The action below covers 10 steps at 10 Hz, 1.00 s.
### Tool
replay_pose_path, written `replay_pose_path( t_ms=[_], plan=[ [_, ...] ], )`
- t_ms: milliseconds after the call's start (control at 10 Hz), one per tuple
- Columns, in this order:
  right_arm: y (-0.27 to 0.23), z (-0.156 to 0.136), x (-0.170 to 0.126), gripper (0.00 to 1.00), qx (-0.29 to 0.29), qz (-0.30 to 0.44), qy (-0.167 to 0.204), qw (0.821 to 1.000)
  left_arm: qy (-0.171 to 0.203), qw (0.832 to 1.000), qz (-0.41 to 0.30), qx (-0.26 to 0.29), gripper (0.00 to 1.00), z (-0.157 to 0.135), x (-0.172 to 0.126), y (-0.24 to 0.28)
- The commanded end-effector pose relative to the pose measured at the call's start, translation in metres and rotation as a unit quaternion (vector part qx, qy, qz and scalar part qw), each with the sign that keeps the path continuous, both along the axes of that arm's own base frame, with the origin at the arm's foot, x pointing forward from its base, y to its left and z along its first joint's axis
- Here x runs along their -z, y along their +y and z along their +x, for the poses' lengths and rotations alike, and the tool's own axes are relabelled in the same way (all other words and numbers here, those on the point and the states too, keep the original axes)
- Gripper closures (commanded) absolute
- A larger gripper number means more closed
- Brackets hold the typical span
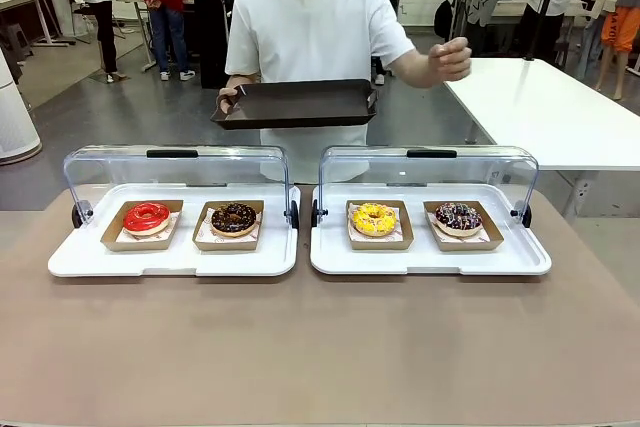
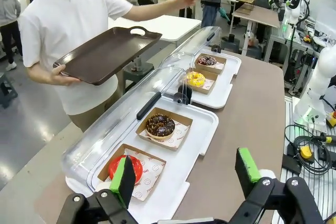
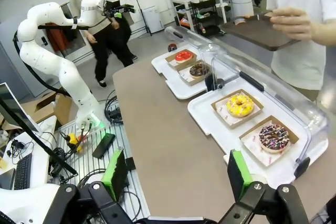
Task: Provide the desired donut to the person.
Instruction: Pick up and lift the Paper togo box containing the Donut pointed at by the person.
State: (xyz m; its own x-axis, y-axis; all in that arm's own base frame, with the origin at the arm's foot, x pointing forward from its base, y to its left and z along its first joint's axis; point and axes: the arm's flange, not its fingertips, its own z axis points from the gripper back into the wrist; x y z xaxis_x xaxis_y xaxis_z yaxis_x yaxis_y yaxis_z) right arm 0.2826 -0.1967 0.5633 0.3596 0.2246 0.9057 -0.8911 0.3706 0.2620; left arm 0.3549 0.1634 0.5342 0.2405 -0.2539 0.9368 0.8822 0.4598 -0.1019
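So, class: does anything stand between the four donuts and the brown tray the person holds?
Yes: the opened clear lids stand at the far edge of each white tray, between the donuts and the brown tray. The robot's side looks open.

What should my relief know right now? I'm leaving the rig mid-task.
Left end effector: open, empty, near the red donut.
Right end effector: open, empty, near the sprinkled donut.
The chocolate donut and yellow donut lie between them; all four sit in white cases with lids open.
The person holds a brown tray, other hand raised.
Done: no donut picked.
Left: grasp the wanted donut, put it on the tray.
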Motion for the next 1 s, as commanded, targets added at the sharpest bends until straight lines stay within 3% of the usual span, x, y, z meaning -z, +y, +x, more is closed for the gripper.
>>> replay_pose_path(
  t_ms=[0,900],
  plan=[
    [-0.001,0.0025,-0.0009,0.0,-0.004,0.011,-0.013,1.0,-0.004,1.0,-0.005,0.001,0.0,-0.0001,-0.0006,0.0009],
    [-0.001,0.0025,-0.0009,0.0,-0.004,0.011,-0.013,1.0,-0.004,1.0,-0.005,0.001,0.0,-0.0001,-0.0006,0.0009]
  ],
)
